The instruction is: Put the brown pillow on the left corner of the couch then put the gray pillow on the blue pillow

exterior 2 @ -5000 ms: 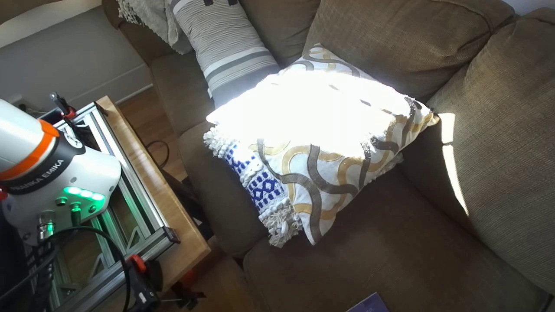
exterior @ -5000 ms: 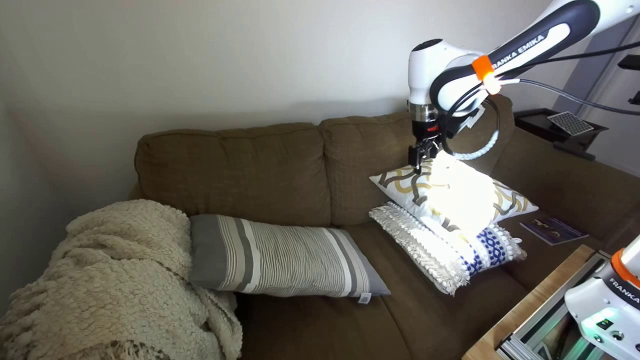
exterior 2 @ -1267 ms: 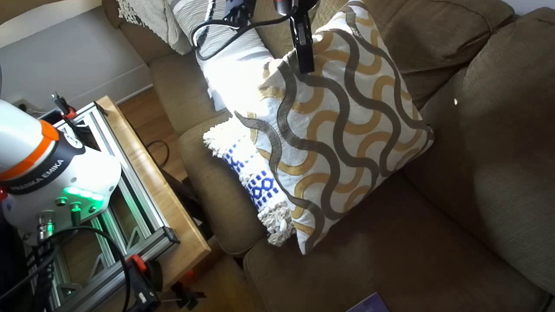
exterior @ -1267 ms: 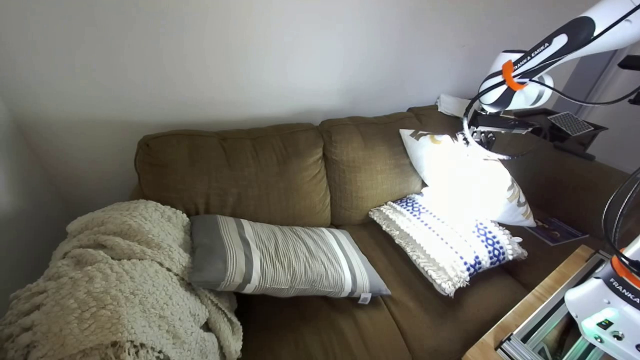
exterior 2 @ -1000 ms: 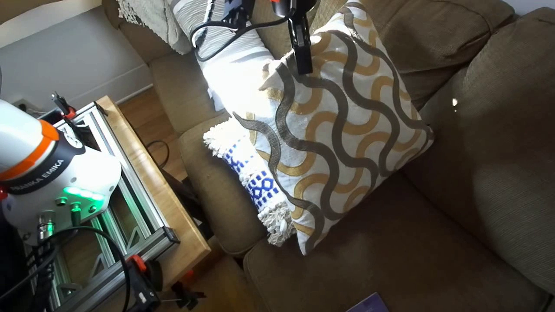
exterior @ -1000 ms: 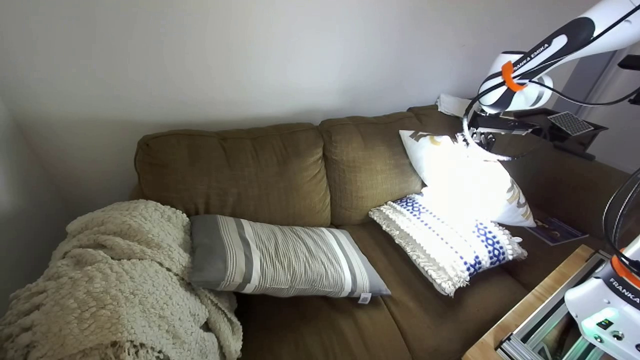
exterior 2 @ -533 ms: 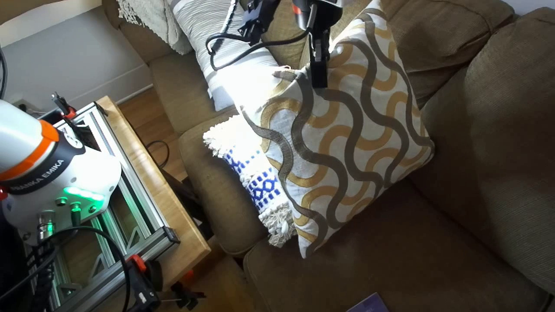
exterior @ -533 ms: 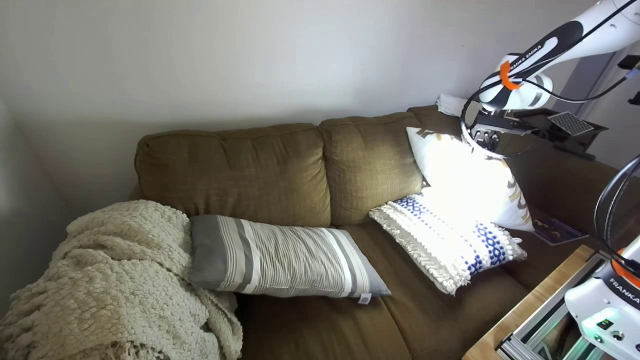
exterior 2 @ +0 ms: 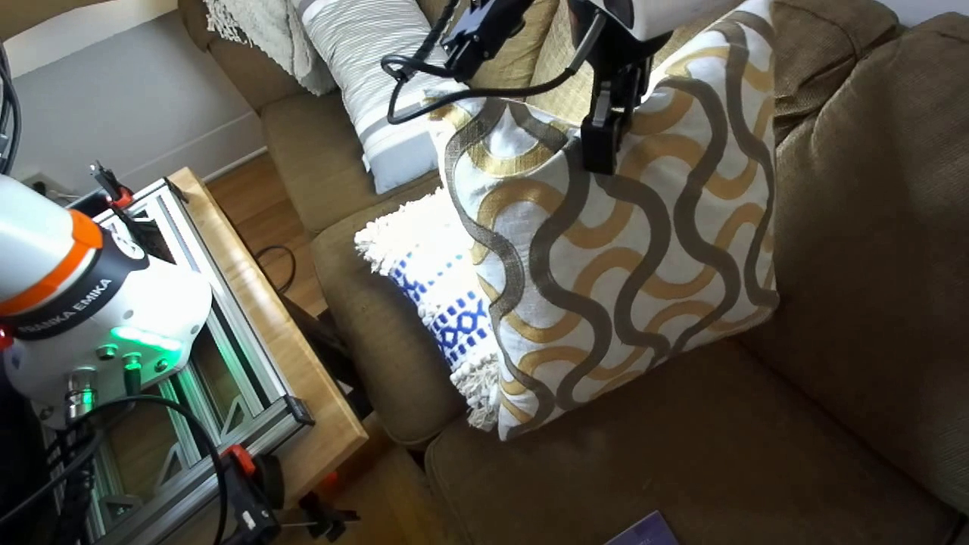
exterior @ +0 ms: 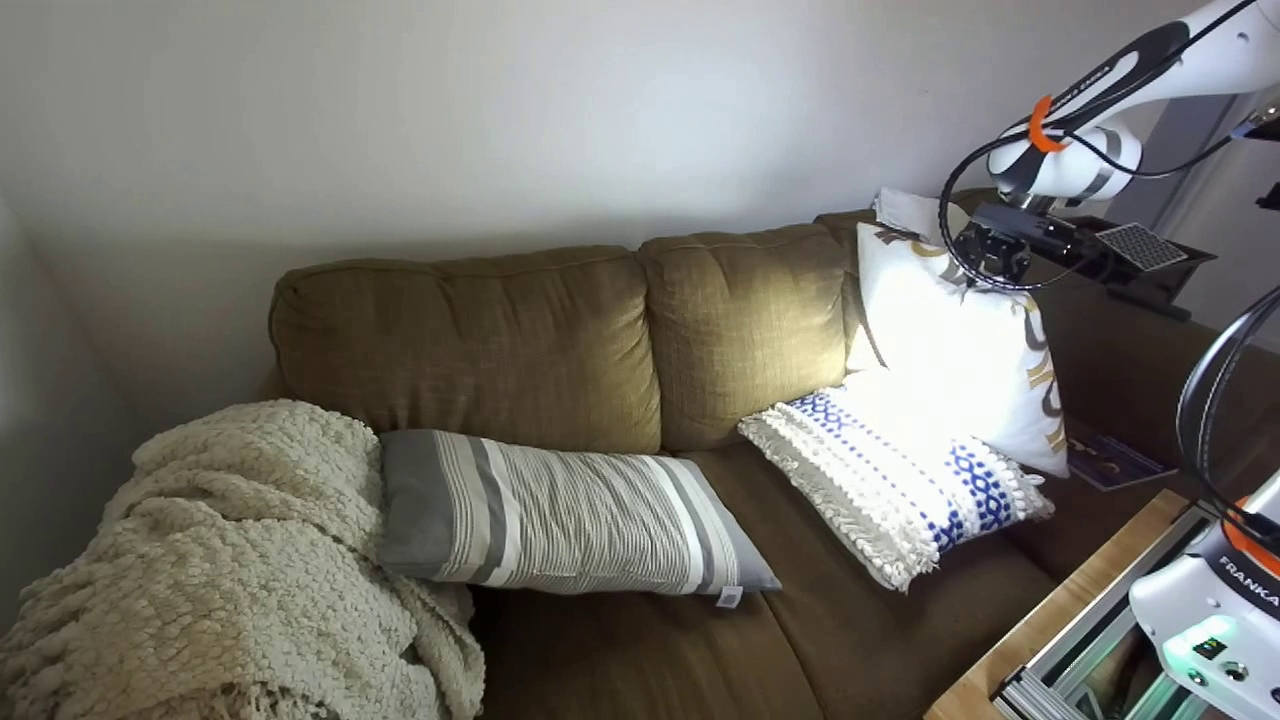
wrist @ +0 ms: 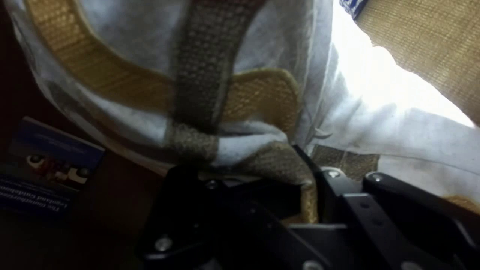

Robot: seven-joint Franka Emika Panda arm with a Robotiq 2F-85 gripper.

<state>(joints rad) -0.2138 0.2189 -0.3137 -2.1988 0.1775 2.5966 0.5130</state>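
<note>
A wide brown couch stretches across the room in front of me. Nearest on one side, a cream knit blanket is heaped over the couch's end; on the other, the robot's white base sits by a wooden tabletop. Past these, the gray pillow lies lengthwise on the seat, one end against the blanket. The blue pillow lies flat toward the opposite end, partly bleached by strong light. Over it the brown pillow is held up steeply, hiding some of it; whether it rests there I can't tell. The black fingers are pinched tight on its upper edge, a fold of cloth caught between them in the wrist view. A booklet lies on the seat, apart from the pillows. Behind it all rises the pale wall.
</note>
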